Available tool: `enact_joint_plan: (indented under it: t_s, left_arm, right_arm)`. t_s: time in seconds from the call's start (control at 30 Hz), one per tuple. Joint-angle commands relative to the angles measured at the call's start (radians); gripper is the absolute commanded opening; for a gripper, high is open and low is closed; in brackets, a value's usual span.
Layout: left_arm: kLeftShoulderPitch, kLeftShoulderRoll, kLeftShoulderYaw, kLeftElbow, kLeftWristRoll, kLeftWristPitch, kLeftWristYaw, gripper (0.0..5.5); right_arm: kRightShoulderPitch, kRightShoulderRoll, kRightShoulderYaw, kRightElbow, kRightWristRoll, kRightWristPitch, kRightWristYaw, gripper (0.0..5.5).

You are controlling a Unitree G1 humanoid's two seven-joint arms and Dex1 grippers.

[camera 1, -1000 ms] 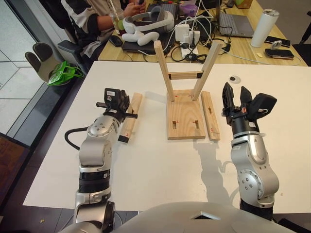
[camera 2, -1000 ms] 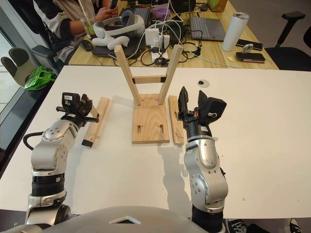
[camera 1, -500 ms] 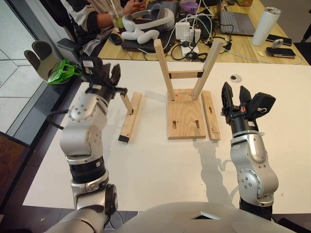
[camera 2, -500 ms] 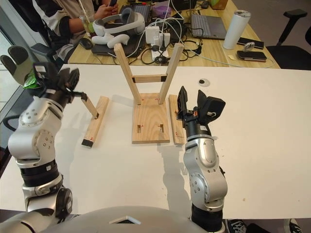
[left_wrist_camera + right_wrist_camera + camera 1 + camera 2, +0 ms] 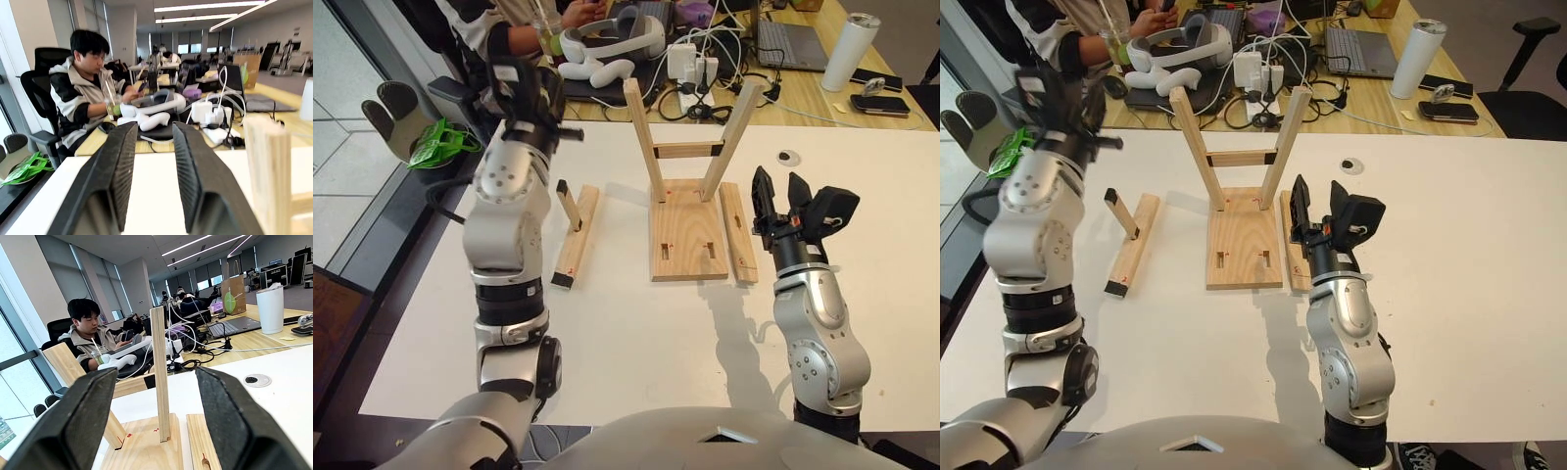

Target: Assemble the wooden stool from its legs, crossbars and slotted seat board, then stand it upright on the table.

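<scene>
The slotted seat board (image 5: pixel 687 245) lies flat on the white table (image 5: pixel 636 343). Two legs (image 5: pixel 643 137) joined by a crossbar (image 5: pixel 685 151) stand upright in its far slots. A loose leg (image 5: pixel 737 235) lies along the board's right edge. Left of the board lies another leg (image 5: pixel 576 235) with a short crossbar (image 5: pixel 568 204) sticking up from it. My left gripper (image 5: pixel 529 73) is raised high over the table's far left corner, open and empty (image 5: pixel 154 126). My right gripper (image 5: pixel 778 186) hovers open just right of the loose leg, facing the upright legs (image 5: pixel 159 367).
Behind the table a desk holds a headset (image 5: pixel 607 44), cables and chargers (image 5: pixel 695 73), a laptop (image 5: pixel 783 44) and a white tumbler (image 5: pixel 847 54). A person sits at its left end. A round cable port (image 5: pixel 787 157) is at the table's far right. A green bag (image 5: pixel 440 147) hangs left.
My left arm has lifted away from the left leg, rising up and back toward the table's far left corner. My right gripper has shifted slightly toward the loose leg.
</scene>
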Motion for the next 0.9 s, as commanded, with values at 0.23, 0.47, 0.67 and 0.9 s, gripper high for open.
enact_joint_plan:
  t_s: [0.23, 0.47, 0.67, 0.9]
  left_arm:
    - [-0.022, -0.031, 0.062, 0.148, 0.016, -0.167, 0.053, 1.30]
    - [-0.122, -0.035, 0.097, -0.094, -0.053, -0.095, 0.048, 1.30]
    - [0.030, -0.039, 0.088, -0.483, -0.251, 0.319, -0.026, 1.30]
    - [0.267, 0.034, -0.016, -0.514, -0.228, 0.508, -0.036, 1.30]
  right_arm:
    - [-0.012, 0.001, -0.006, 0.008, 0.001, 0.018, 0.015, 2.95]
    - [-0.009, 0.006, -0.004, 0.002, -0.002, 0.025, 0.009, 2.95]
    - [0.009, 0.005, -0.010, -0.015, -0.004, 0.024, 0.002, 2.95]
    - [0.009, 0.004, -0.007, -0.011, -0.007, 0.023, 0.006, 2.95]
